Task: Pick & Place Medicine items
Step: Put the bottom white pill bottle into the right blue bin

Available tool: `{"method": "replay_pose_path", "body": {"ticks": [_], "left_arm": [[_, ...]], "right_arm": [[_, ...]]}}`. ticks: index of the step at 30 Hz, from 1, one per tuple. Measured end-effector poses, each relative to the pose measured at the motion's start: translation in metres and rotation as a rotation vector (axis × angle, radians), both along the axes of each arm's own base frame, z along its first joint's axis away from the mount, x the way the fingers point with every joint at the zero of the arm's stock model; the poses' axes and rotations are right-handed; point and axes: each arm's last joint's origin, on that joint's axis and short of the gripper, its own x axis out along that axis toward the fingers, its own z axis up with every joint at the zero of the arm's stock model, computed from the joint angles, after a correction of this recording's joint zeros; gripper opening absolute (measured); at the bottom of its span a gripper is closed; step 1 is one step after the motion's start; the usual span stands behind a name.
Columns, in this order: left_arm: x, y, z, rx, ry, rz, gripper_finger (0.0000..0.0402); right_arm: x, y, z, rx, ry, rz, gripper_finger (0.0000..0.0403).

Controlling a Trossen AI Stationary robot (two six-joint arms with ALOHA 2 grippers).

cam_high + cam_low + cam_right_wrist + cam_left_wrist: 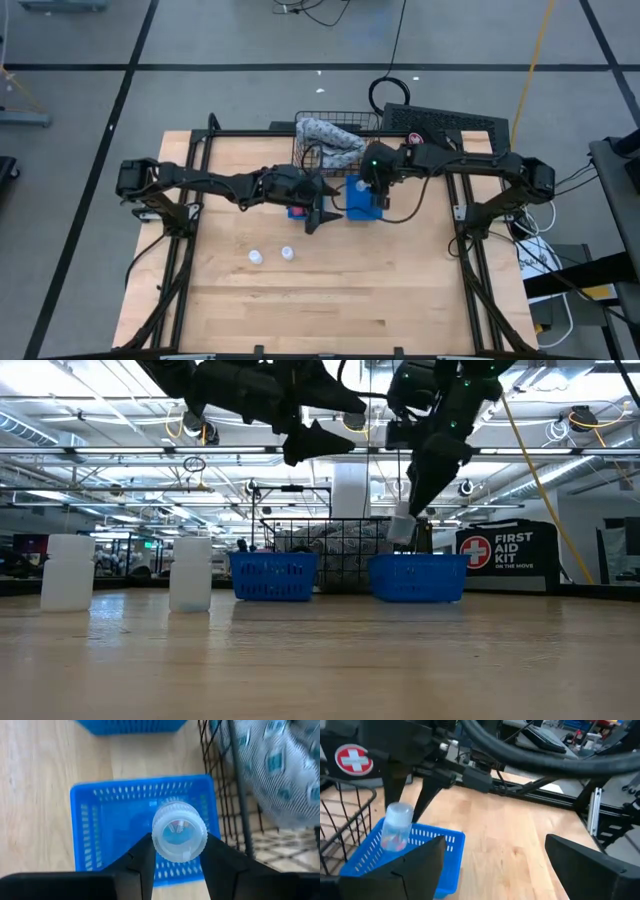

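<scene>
Holding a small clear-plastic round bottle with a ribbed white cap (179,837) in my right tool (172,851), I have it hanging directly over the right-hand blue slotted plastic basket (90,835) on the wooden worktop (350,290). The two dark fingers (142,857) sit partly closed against opposite sides of the bottle just under its cap, and the bottle hangs upright, clear of the basket floor.

My left tool (318,212) is spread as wide as it goes, with nothing in it, and it hovers just beside the baskets. Two more small white round bottles (256,257) stand on the bare worktop, well apart from the baskets, near each other.

I judge these bottles to be very light, stiff and smooth-walled, so they can slip or twist in a pinch and tip over at a nudge. The ribbed cap gives better purchase than the slick body, so I would take each one across its neck or cap, from above, squeezing gently. A second blue slotted basket (273,576) sits to the left of the first, in front of a black wire basket (325,125) holding a grey-blue patterned cloth (330,135).
</scene>
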Motion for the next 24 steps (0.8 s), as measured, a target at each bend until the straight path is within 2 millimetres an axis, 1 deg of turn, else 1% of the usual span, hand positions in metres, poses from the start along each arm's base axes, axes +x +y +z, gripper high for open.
{"method": "replay_pose_path", "body": {"ticks": [3, 10, 17, 24], "left_arm": [[0.0, -0.003, 0.0, 0.032, -0.006, 0.02, 0.0351], [0.001, -0.008, 0.0, 0.053, -0.005, 0.041, 0.0351], [0.001, -0.013, 0.0, 0.055, -0.002, 0.027, 0.0351], [0.001, -0.013, 0.0, 0.039, -0.001, 0.031, 0.0351]], "right_arm": [[0.009, 0.0, -0.004, -0.004, -0.03, 0.002, 0.0117], [0.022, -0.003, -0.033, 0.022, 0.07, 0.001, 0.0117], [0.038, -0.008, -0.054, 0.019, 0.067, 0.006, 0.0117], [0.044, -0.01, -0.071, 0.012, 0.113, 0.021, 0.0117]]}}
